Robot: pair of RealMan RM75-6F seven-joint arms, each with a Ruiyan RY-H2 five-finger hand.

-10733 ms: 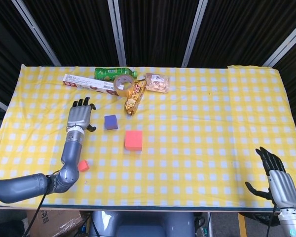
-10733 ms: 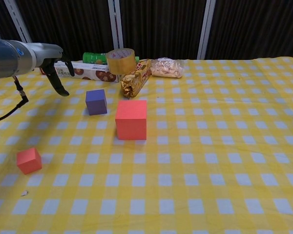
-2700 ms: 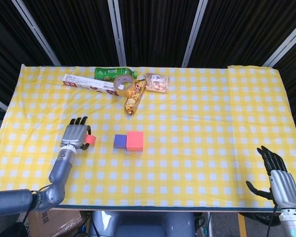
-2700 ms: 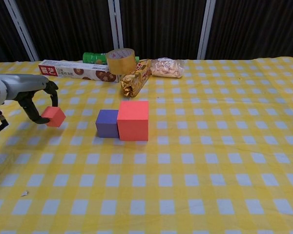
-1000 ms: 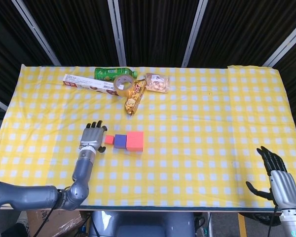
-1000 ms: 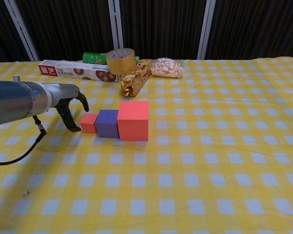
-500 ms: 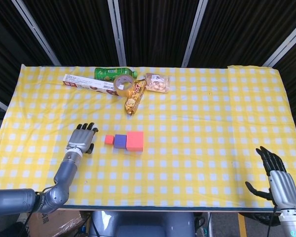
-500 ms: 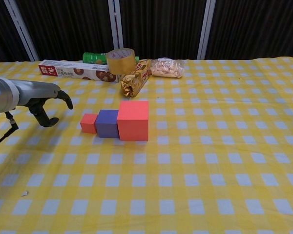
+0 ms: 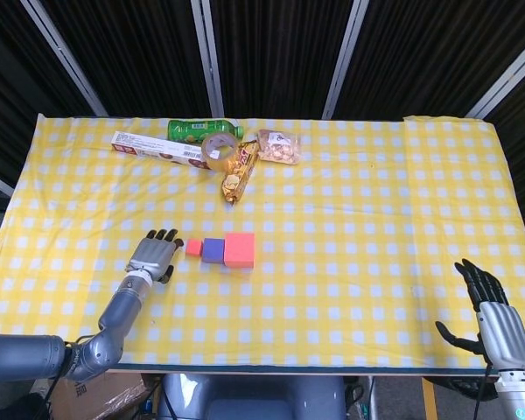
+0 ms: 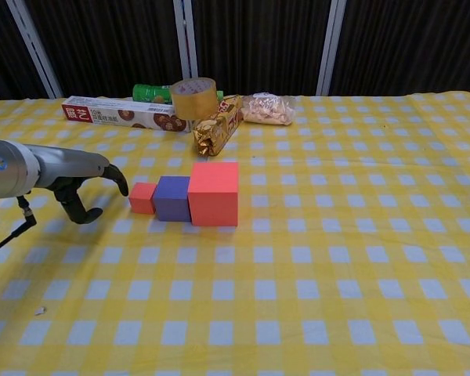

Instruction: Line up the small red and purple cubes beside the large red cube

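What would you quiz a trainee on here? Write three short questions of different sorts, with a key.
1. True or false: the left hand holds the small red cube.
2. Which block sits in the middle of the row? A) large red cube B) purple cube C) small red cube
3. Fill in: the roll of tape stands at the ___ edge of the table, near the green bottle.

Key
1. False: the hand is beside the cube, fingers apart, holding nothing.
2. B: the purple cube lies between the small red cube and the large red cube.
3. far
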